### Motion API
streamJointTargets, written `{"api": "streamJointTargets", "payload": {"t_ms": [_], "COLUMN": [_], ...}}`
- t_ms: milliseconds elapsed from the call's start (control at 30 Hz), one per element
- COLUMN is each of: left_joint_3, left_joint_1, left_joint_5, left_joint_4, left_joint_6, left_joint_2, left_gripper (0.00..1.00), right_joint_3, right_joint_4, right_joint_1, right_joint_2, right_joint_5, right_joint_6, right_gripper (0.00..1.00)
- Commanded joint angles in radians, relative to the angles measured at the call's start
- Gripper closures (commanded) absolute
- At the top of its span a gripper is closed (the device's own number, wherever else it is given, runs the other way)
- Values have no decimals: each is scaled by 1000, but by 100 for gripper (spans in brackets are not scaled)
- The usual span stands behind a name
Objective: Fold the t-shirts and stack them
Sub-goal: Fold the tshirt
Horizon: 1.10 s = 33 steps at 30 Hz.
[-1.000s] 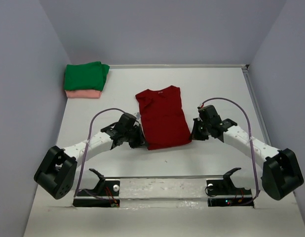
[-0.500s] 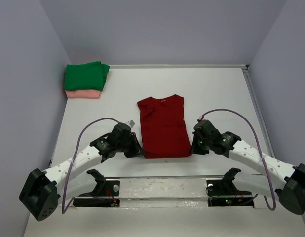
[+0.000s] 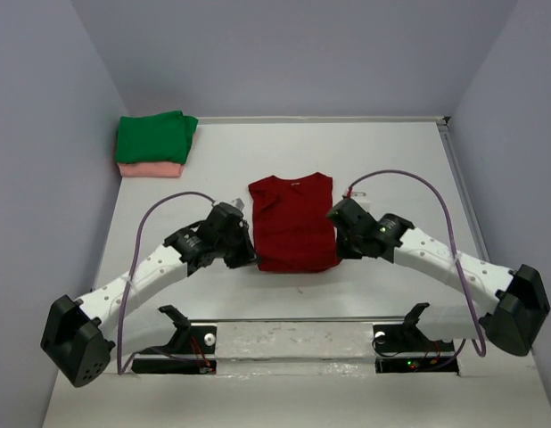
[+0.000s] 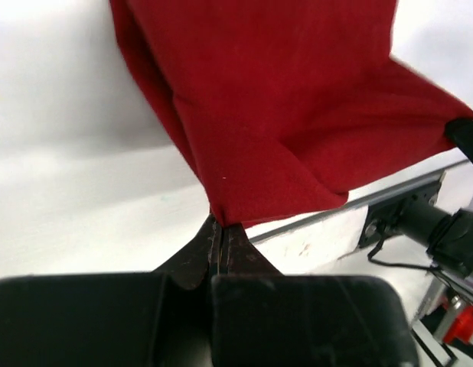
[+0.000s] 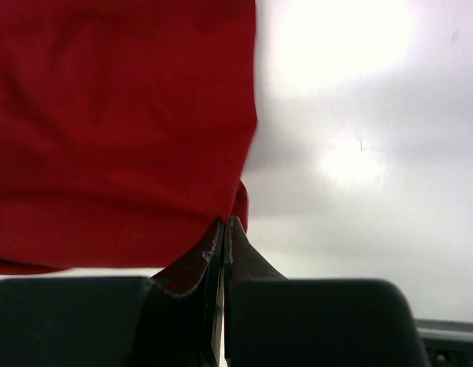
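My left end effector (image 3: 250,259) is closed on the near left corner of the dark red t-shirt (image 3: 293,223). In my left wrist view the jaws meet with a fold of the red cloth pinched at their tips, and the fabric fans out from that pinch. My right end effector (image 3: 338,252) is closed on the near right corner; its wrist view shows the hem caught between the 2 closed jaws.

The shirt lies in the middle of the white tabletop (image 3: 391,160) as a narrow panel, collar toward the far side and hem toward my bases, between my 2 arms.

The other 2 shirts sit folded in the far left corner, well apart from me. The green t-shirt (image 3: 155,136) rests on top of the salmon pink t-shirt (image 3: 149,168).
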Motion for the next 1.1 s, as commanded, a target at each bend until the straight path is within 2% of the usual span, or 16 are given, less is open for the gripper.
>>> {"api": "streamJointTargets", "payload": {"t_ms": [0, 200, 400, 533, 633, 767, 900, 1067], "left_joint_3": [262, 548, 819, 952, 1063, 1124, 1112, 1010], "left_joint_1": [25, 163, 249, 277, 294, 312, 327, 341], "left_joint_5": [-123, -67, -57, -25, -8, -3, -31, -230], "left_joint_4": [-82, -79, -115, -123, -150, -144, -128, -77], "left_joint_6": [143, 312, 406, 421, 434, 446, 438, 398], "left_joint_2": [122, 363, 694, 803, 943, 1031, 1037, 911], "left_gripper": [100, 100, 100, 100, 100, 100, 100, 100], "right_joint_3": [302, 628, 925, 1072, 1166, 1262, 1350, 1513], "right_joint_4": [-17, 76, 38, 12, 9, 4, 12, -34], "right_joint_1": [-4, -186, -340, -386, -412, -446, -446, -446], "right_joint_2": [199, 495, 765, 914, 1016, 1102, 1161, 1250], "right_joint_5": [223, 140, 51, 19, -35, -67, -64, -56], "right_joint_6": [-166, -411, -517, -556, -595, -652, -715, -730], "right_gripper": [100, 100, 100, 100, 100, 100, 100, 100]}}
